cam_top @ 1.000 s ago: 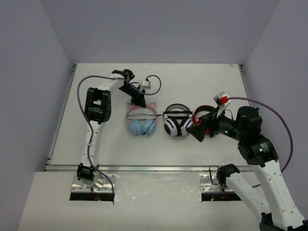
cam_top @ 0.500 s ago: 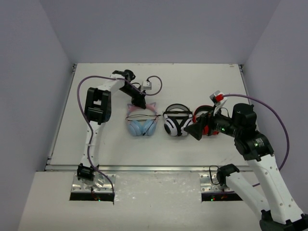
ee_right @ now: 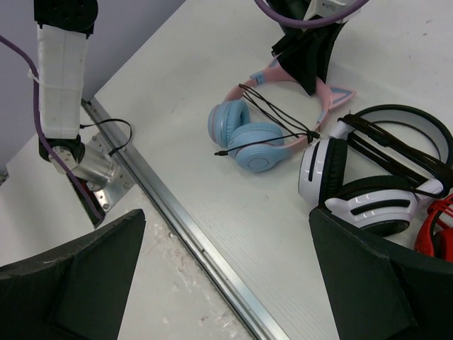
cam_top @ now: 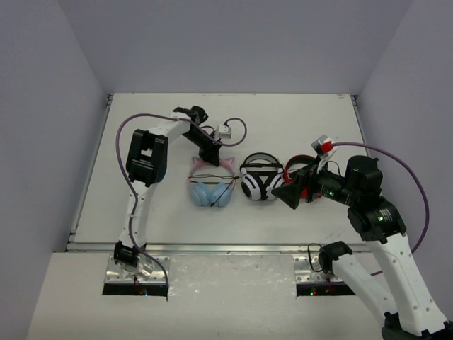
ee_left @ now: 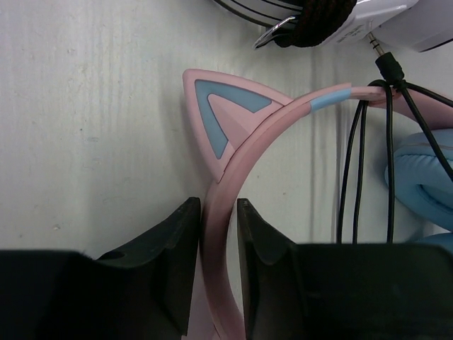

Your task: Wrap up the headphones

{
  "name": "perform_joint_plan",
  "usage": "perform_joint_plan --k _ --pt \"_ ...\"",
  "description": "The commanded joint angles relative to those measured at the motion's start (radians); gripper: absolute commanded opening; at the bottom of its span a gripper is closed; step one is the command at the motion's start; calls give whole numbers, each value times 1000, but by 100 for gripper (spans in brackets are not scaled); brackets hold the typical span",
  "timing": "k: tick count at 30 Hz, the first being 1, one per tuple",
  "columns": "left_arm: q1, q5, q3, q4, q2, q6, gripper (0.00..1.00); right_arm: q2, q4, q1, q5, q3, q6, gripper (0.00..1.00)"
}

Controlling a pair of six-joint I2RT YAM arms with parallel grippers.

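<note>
The headphones lie flat on the table, light-blue ear cups nearest the front and the pink cat-ear headband toward the back. Their thin black cable crosses the band and cups in loops, and its plug rests by the band. My left gripper stands over the top of the headband, its two fingers closed narrowly on either side of the band. Off to the right, my right gripper hovers wide open above the table, holding nothing.
A white-and-black pair lies right beside the headphones, also in the right wrist view. A red-and-black pair sits under my right gripper. A metal rail runs along the table's front edge.
My left gripper and the headphones have shifted a little right and toward the front together. The right arm swayed slightly and sits about where it was.
</note>
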Motion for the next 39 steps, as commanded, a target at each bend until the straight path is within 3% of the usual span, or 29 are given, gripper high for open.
perform_joint_plan --k 1,8,9,19,25,26,29,32,33,34,39 --pt "-5 -72 -55 70 -75 -94 26 -8 48 7 -14 -7 3 99" --pt "-5 -184 -78 147 -114 -206 35 -6 43 7 -12 -8 3 99" --pt "-5 -190 -73 152 -117 -229 99 -8 43 7 -11 -10 3 99" --pt "-4 -242 8 120 -177 -327 100 1 42 6 -4 -13 -11 99" --pt "19 -348 -59 224 -281 -534 100 20 34 6 34 5 -25 99" --pt "26 -376 -81 259 -334 -624 100 20 31 6 43 7 -29 99" --pt "49 -497 -205 511 -495 -831 100 21 28 6 97 4 -35 99" --pt "68 -798 -389 725 -709 -1128 100 47 10 6 200 4 -46 99" --pt "76 -968 -427 747 -764 -1209 100 56 -13 7 241 7 -46 99" --pt "91 -1032 -496 752 -811 -1269 100 78 -29 7 287 18 -46 99" --pt "101 -1230 -747 693 -1155 -1389 100 95 -93 6 602 27 -12 99"
